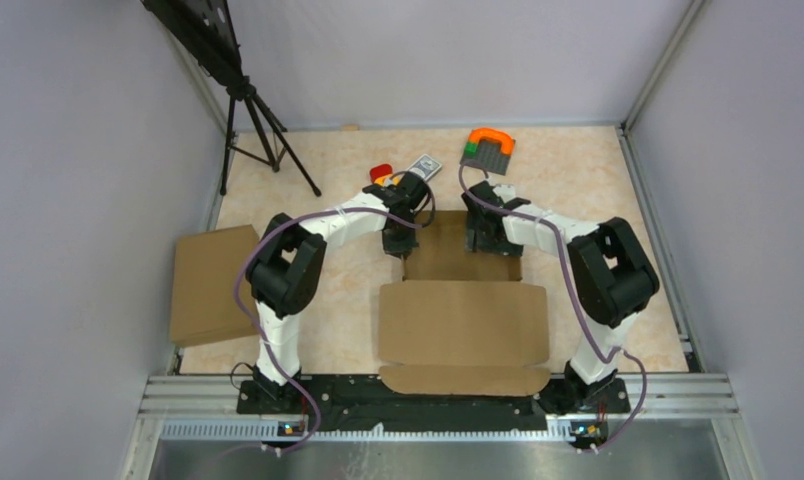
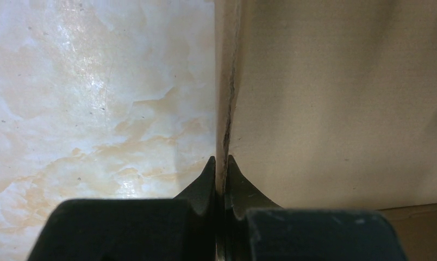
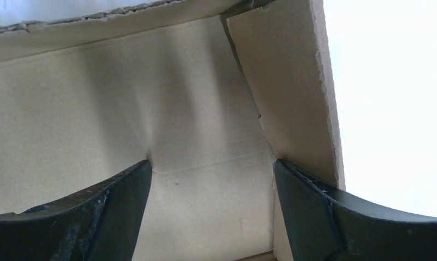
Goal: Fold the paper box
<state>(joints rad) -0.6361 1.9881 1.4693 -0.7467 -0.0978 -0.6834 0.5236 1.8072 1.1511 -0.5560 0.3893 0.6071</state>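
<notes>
The brown paper box [image 1: 462,320] lies partly flat in the middle of the table, its far panel [image 1: 448,258] raised between the arms. My left gripper [image 1: 399,243] is shut on the upright left side flap [image 2: 222,109], pinching its thin edge between the fingertips [image 2: 220,169]. My right gripper [image 1: 485,238] is open, its fingers [image 3: 124,187] down inside the box over its floor, with the right side flap [image 3: 289,92] next to the right finger. The near flap [image 1: 464,378] lies flat by the arm bases.
A second flat cardboard sheet [image 1: 210,285] lies at the left edge. A tripod [image 1: 258,130] stands at the back left. A red item [image 1: 381,172], a printed card like a banknote and a grey plate with an orange piece [image 1: 488,148] sit at the back.
</notes>
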